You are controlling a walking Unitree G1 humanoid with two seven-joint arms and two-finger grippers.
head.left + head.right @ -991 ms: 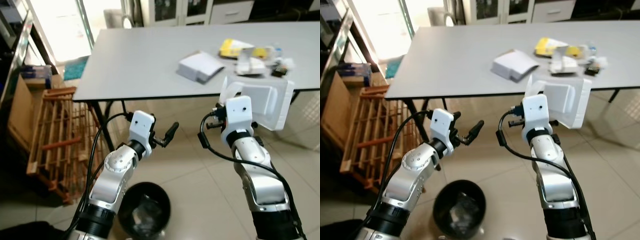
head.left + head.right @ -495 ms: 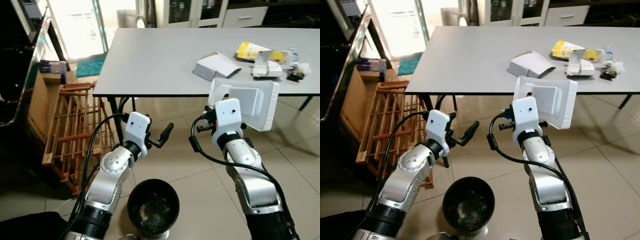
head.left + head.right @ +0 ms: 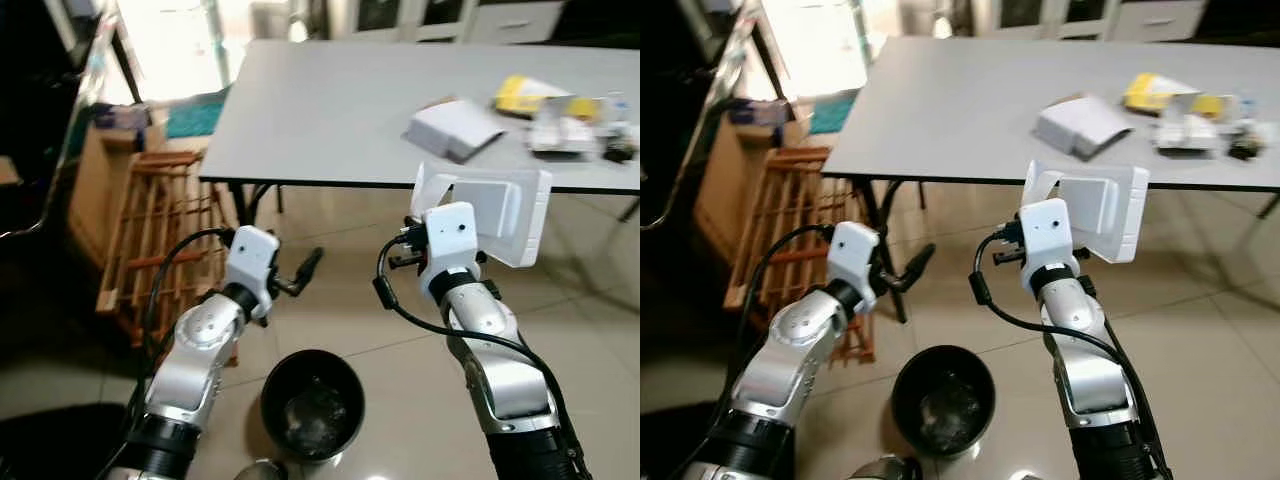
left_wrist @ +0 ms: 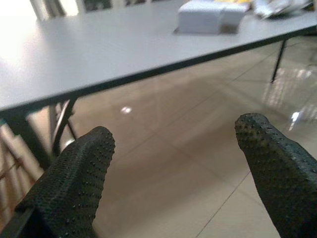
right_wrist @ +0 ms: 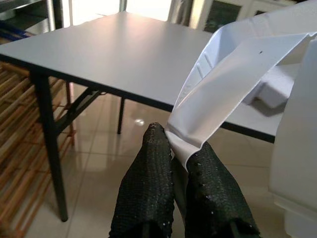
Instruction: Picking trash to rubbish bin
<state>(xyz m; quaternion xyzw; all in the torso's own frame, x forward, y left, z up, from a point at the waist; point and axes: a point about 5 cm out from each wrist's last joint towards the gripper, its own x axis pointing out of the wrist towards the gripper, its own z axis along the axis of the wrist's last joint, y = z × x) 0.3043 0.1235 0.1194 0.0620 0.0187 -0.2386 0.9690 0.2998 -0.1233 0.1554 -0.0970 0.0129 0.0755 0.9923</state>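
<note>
The right gripper [image 5: 177, 148] pinches the edge of a white folded plastic tray [image 3: 500, 212] and holds it up in the air, in front of the edge of the big grey table [image 3: 340, 110]. The left gripper [image 4: 176, 148] is spread wide with nothing in it, held over the shiny tan floor tiles [image 3: 400, 350]. The round black rubbish bin [image 3: 312, 404] stands on the floor below, between the two arms.
</note>
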